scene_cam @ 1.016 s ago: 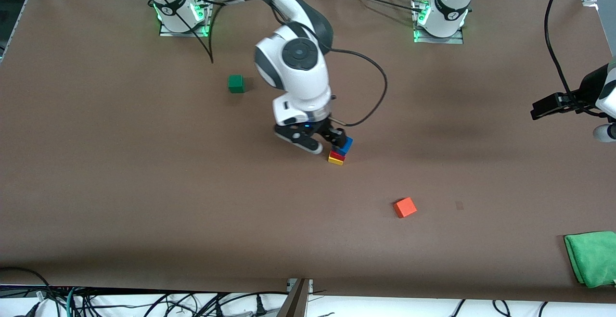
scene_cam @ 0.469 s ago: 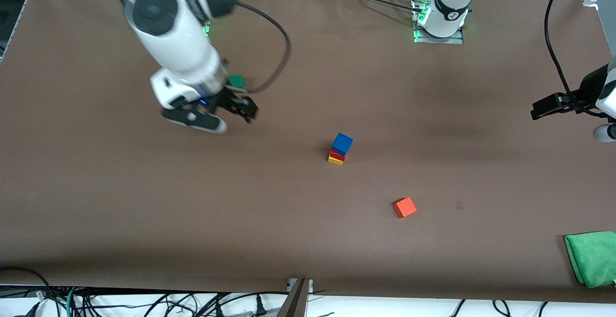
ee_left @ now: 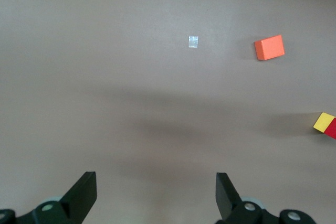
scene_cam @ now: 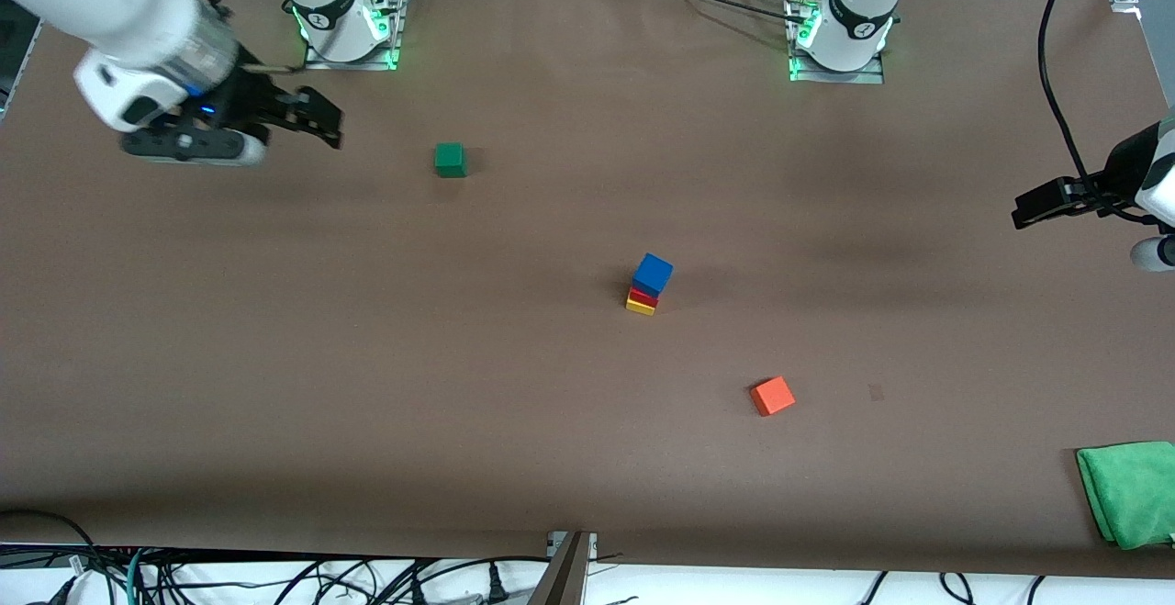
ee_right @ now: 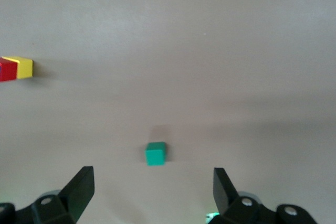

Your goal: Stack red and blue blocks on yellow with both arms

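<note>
A stack stands mid-table: the yellow cube (scene_cam: 641,307) at the bottom, the red cube (scene_cam: 643,296) on it, the blue cube (scene_cam: 653,273) on top. The left wrist view shows the yellow cube (ee_left: 323,121) and red cube (ee_left: 332,129) at its edge; so does the right wrist view, yellow (ee_right: 24,67) and red (ee_right: 7,70). My right gripper (scene_cam: 317,123) is open and empty, up over the table near the right arm's base. My left gripper (scene_cam: 1033,210) is open and empty over the left arm's end of the table; its fingers (ee_left: 84,195) stand wide apart.
A dark green cube (scene_cam: 450,160) lies toward the right arm's base, also in the right wrist view (ee_right: 155,153). An orange cube (scene_cam: 772,396) lies nearer the front camera than the stack, also in the left wrist view (ee_left: 269,47). A green cloth (scene_cam: 1129,491) lies at the left arm's end.
My right gripper has let go of the blue cube on the stack and swung away toward the right arm's base. The stack stays standing. The left arm has not moved.
</note>
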Robot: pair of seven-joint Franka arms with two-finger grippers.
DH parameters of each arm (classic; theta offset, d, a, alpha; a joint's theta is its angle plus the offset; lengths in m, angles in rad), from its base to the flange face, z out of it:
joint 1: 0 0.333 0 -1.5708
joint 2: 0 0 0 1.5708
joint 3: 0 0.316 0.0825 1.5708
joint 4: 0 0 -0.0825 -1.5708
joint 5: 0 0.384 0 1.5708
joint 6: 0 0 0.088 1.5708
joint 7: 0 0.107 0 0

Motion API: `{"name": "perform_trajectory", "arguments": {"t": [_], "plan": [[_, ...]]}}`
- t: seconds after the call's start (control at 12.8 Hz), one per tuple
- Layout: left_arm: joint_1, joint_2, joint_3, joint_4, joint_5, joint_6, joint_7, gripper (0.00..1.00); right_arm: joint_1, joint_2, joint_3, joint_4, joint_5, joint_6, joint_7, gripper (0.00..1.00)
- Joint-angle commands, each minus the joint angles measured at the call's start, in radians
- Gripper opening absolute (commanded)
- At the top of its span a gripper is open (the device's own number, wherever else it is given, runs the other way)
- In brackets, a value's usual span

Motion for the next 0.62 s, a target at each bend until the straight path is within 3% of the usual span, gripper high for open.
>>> {"name": "perform_trajectory", "arguments": {"t": [0.0, 0.55], "plan": [[0.002, -0.009, -0.003, -0.006, -0.020, 0.003, 0.019, 1.00, -0.167, -0.050, 0.116, -0.067, -0.014, 0.009, -0.139, 1.00], [0.002, -0.009, -0.007, -0.006, -0.022, 0.006, 0.019, 1.00, -0.174, 0.012, 0.121, 0.008, -0.059, 0.003, -0.182, 1.00]]}}
